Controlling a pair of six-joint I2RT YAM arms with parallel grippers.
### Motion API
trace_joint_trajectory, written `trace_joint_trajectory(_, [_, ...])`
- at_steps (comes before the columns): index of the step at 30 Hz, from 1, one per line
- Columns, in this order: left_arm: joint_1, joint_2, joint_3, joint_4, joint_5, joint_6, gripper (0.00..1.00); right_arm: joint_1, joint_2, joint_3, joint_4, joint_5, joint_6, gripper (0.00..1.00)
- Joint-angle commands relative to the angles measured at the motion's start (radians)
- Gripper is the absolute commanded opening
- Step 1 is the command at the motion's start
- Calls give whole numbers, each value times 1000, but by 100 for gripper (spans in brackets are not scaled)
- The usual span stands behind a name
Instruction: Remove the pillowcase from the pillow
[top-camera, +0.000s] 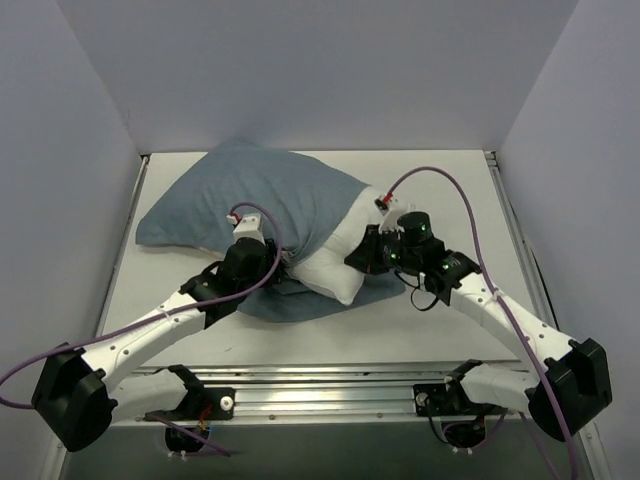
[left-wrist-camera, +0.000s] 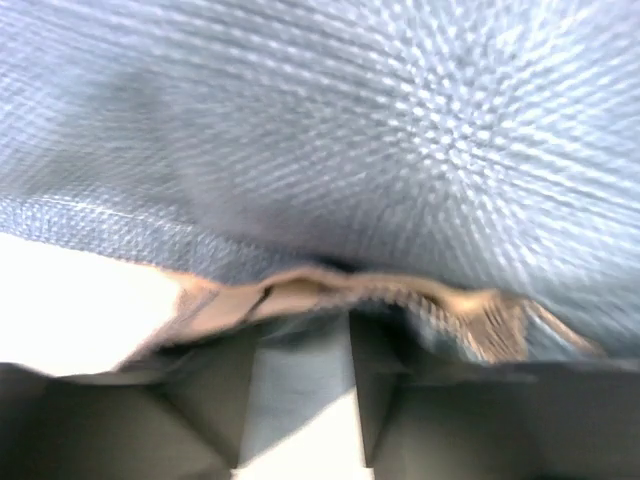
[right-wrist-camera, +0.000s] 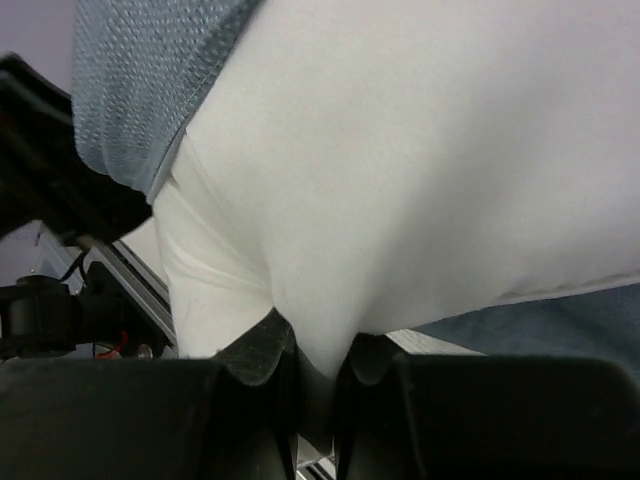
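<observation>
The blue pillowcase (top-camera: 260, 190) lies bunched across the back left of the table and covers most of the white pillow (top-camera: 345, 255), whose bare end sticks out toward the right. My left gripper (top-camera: 280, 262) is at the case's near hem. In the left wrist view its jaws (left-wrist-camera: 300, 325) stand apart, with the beige-lined hem (left-wrist-camera: 300, 292) just past the fingertips and nothing pinched. My right gripper (top-camera: 362, 255) is shut on the pillow. The right wrist view shows white pillow fabric (right-wrist-camera: 420, 170) pinched between the fingers (right-wrist-camera: 312, 350), with the pillowcase edge (right-wrist-camera: 140, 90) at upper left.
The white table (top-camera: 430, 180) is boxed in by pale walls at the back and sides. A metal rail (top-camera: 320, 385) runs along the near edge between the arm bases. The left arm's dark body (right-wrist-camera: 50, 200) shows at the left of the right wrist view.
</observation>
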Motion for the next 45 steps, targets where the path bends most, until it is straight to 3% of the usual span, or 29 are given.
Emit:
trace_joint_trajectory(1, [9,-65,16,113,152,-7,53,-8,-75,-136,81,13,14,0])
trace_joint_trajectory(4, [9,-115,11,140,287,1,80,5,-76,-250,138,42,44,0])
trace_joint_trajectory(6, [9,-157,7,147,347,10,91,12,-58,-297,166,68,49,0])
trace_joint_trajectory(8, [11,-180,11,124,401,18,95,23,-46,-314,189,76,47,0])
trace_joint_trajectory(17, [-27,-45,190,19,312,205,91,60,14,-307,238,110,40,0])
trace_joint_trajectory(21, [-115,79,293,6,142,358,89,74,25,-281,232,128,29,0])
trace_joint_trajectory(28, [-150,272,434,-20,25,431,87,100,37,-233,206,156,12,0])
trace_joint_trajectory(31, [-152,332,471,-24,-6,447,81,104,30,-224,198,162,11,0])
trace_joint_trajectory(35, [-152,369,490,-4,-16,463,61,115,29,-218,184,173,8,0])
trace_joint_trajectory(36, [-152,377,496,2,-19,464,45,118,26,-216,183,173,6,0])
trace_joint_trajectory(38, [-144,395,503,18,-54,466,24,126,20,-213,175,168,5,0])
trace_joint_trajectory(39, [-138,400,514,21,-76,466,6,129,14,-213,166,164,1,0])
trace_joint_trajectory(41, [-107,401,523,28,-130,466,2,132,-16,-209,134,162,-3,0])
trace_joint_trajectory(45, [-19,386,526,78,-385,477,2,130,-153,-190,50,145,-8,0])
